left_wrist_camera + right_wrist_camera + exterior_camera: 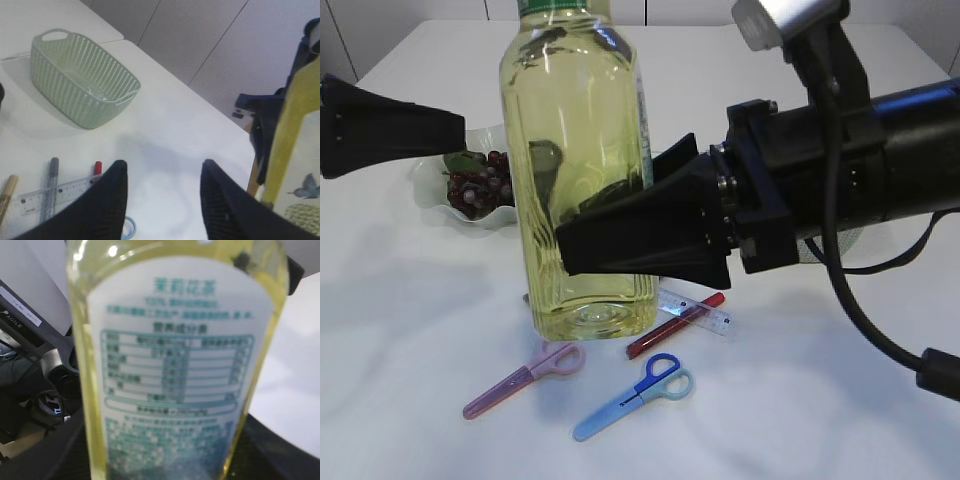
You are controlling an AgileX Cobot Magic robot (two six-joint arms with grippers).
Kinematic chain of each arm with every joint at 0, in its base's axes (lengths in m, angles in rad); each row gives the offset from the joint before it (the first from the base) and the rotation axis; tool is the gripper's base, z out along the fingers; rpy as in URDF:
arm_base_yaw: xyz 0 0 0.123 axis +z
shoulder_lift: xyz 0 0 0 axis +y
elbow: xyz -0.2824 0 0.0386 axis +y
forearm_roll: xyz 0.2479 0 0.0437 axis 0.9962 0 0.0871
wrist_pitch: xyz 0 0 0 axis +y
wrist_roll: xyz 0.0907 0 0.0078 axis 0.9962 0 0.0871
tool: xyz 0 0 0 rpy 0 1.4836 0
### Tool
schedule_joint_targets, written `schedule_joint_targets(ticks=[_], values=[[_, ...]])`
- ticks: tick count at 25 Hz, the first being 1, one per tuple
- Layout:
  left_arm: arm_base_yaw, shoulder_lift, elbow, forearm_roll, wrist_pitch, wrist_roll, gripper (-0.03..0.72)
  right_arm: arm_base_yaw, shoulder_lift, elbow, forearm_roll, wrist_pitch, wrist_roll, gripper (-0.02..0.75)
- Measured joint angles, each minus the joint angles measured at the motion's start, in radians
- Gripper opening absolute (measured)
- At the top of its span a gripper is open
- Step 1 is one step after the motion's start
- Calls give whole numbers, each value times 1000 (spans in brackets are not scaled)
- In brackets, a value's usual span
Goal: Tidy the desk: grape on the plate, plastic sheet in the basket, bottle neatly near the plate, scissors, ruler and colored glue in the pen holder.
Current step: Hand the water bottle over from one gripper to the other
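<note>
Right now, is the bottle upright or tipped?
Upright. The bottle stands vertical in the exterior view, its base well above the table, cap end up, between the right end effector's jaws.

Upright yellow-liquid bottle, grapes on plate behind; scissors, ruler, glue in front

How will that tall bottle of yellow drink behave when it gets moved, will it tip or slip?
The bottle looks nearly full, so probably heavy for its size. Tall on a narrow base, it may tip if nudged high. Its smooth clear plastic could be slippery between the right hand's fingers.
</note>
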State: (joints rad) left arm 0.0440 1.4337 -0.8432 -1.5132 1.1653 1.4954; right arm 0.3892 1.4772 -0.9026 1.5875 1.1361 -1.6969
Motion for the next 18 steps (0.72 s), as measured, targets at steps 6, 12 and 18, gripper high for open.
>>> schedule_joint_targets(ticks=[6,12,18], values=[[-9,-151,0,-16,6,-57,347,0,0,0,2,0,-6,512],[-10,-280,0,-16,23,-125,342,0,0,0,6,0,-6,512],[-91,-311,40,-64,23,-129,302,0,0,0,12,0,-14,512]])
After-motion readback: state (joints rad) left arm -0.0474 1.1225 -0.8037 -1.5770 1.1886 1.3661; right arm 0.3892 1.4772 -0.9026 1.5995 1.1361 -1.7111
